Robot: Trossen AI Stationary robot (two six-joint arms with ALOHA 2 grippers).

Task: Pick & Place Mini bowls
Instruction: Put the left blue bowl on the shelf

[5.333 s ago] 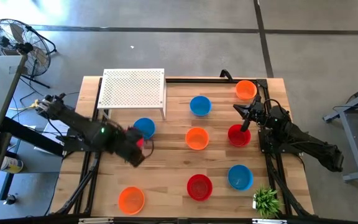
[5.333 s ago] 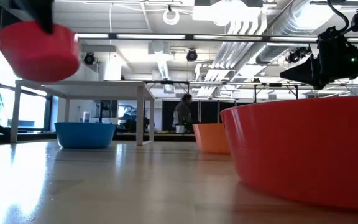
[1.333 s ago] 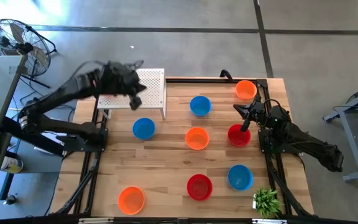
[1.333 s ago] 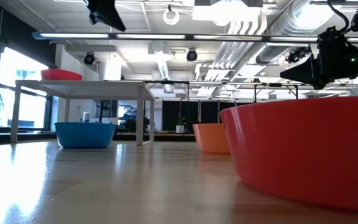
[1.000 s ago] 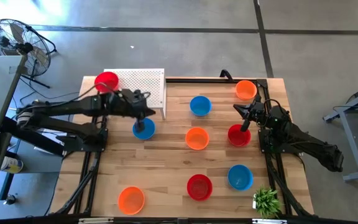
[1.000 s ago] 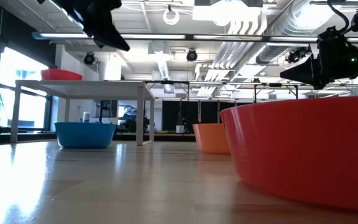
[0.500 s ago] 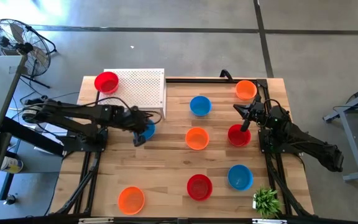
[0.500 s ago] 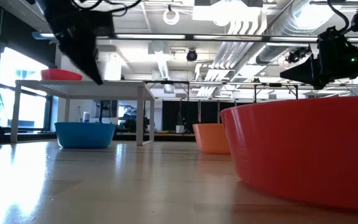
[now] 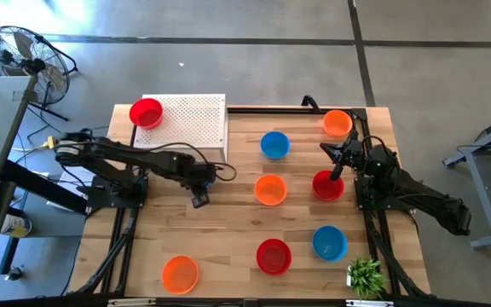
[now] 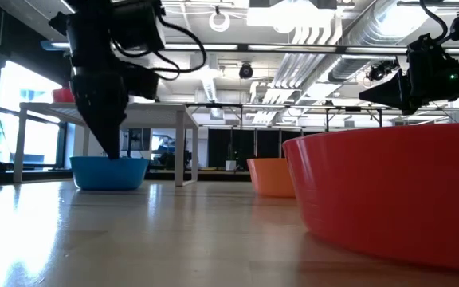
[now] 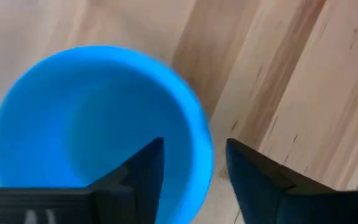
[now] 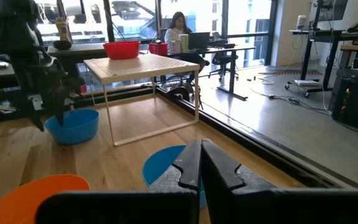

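Observation:
A blue mini bowl (image 11: 92, 124) sits on the table in front of the white perforated stand (image 9: 190, 119). My left gripper (image 11: 194, 168) is open and points down at it, one finger inside the bowl's rim (image 11: 202, 155) and one outside, with gaps showing on both sides. In the low view the left gripper (image 10: 106, 139) reaches down to this bowl (image 10: 110, 171). A red mini bowl (image 9: 146, 112) rests on the stand's far left corner. My right gripper (image 12: 201, 163) is shut and holds nothing; it waits near the table's right edge (image 9: 325, 151) beside another red bowl (image 9: 327, 185).
Other mini bowls lie over the table: blue (image 9: 274, 145), orange (image 9: 337, 123), orange (image 9: 270, 189), red (image 9: 273, 256), blue (image 9: 329, 243), orange (image 9: 180, 273). A small green plant (image 9: 365, 277) stands at the near right corner. A person sits in the room beyond (image 12: 178, 26).
My left gripper has come down onto the blue bowl, which it now covers in the high view. The red bowl has been put on the stand.

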